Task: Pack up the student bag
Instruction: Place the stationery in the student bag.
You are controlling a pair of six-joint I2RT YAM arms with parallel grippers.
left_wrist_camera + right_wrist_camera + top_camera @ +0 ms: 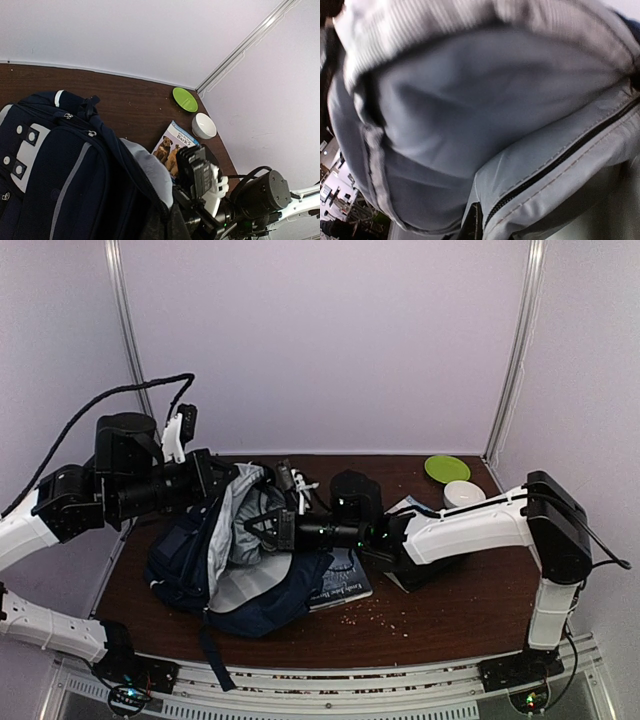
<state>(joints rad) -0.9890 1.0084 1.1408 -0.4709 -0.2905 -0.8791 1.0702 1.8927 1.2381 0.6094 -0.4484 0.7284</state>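
Note:
The student bag (185,560), navy with grey lining, lies at the table's left with its mouth facing right; it also shows in the left wrist view (60,175). My left gripper (222,478) is at the bag's upper rim and holds it lifted; its fingers are out of the wrist view. My right gripper (262,530) reaches into the bag's mouth. Its fingers are in front of the bag's grey lining, which has a zip and sits right at the jaws. The lining shows as light grey fabric in the left wrist view (172,225).
A blue book (345,575) lies partly under the bag's right edge. A dog book (172,147) lies behind the right arm. A green plate (447,468) and a white bowl (462,493) stand at the back right. Crumbs (385,615) dot the table's front.

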